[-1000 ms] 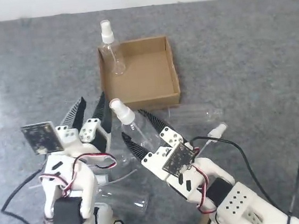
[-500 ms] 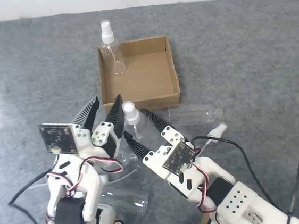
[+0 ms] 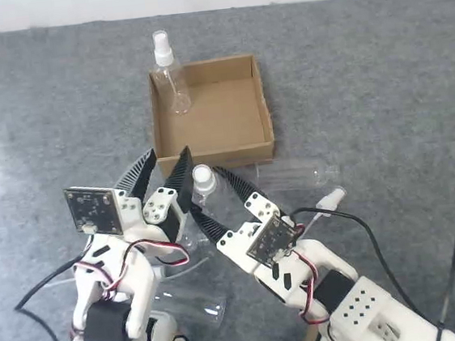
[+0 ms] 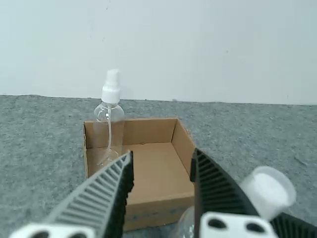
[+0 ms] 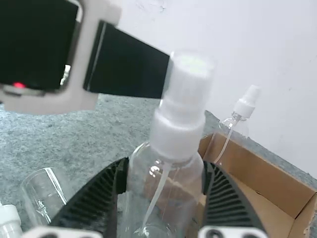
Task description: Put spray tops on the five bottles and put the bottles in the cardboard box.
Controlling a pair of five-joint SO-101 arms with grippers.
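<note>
Clamps bottle (image 5: 164,174) in right gripper (image 3: 205,192), hiding its body; keeps left gripper (image 3: 166,156) part open, brought closer beside the cap (image 3: 203,175).

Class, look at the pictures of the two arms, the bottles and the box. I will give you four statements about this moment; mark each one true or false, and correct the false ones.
1. The right gripper grips an upright bottle with a spray top on it. True.
2. The cardboard box holds three bottles. False: one capped bottle stands in a corner of it.
3. The left gripper is clamped on the spray top. False: its jaws are open, beside the top.
4. A clear bottle lies on its side on the table, outside the box. True.
</note>
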